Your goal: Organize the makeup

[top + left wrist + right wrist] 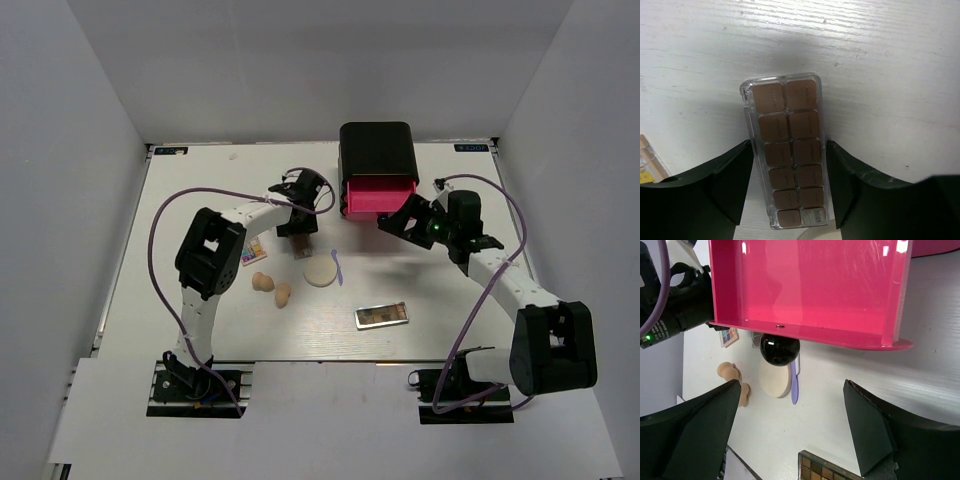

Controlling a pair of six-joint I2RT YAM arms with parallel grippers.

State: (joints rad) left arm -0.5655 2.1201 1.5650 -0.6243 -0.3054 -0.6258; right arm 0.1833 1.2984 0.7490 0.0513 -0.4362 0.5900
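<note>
- Tiny colourful palette (253, 250): lying flat on the left part of the white table (450, 300), close beside the left arm.
- Peach sponges: two sitting side by side, one (262, 282) just left of the other (283, 294), nearer the bases than the tiny palette.
- Left gripper (788, 165): pointing down over a brown palette (786, 150), one finger standing along each long side. They are sitting close against its edges, but I cannot tell whether they are actually squeezing it.
- Brown palette: lying flat on the table between those fingers.
- Cream puff (322, 272): lying near the middle, with the purple stick (337, 266) just beside its right edge.
- Second brown palette (382, 315): lying alone, nearer the bases.
- Pink drawer (810, 285): sticking out of the black box (377, 150) at the far edge.
- Right gripper (791, 385): hanging with its jaws spread wide and holding nothing, facing the drawer's black knob (780, 350).
</note>
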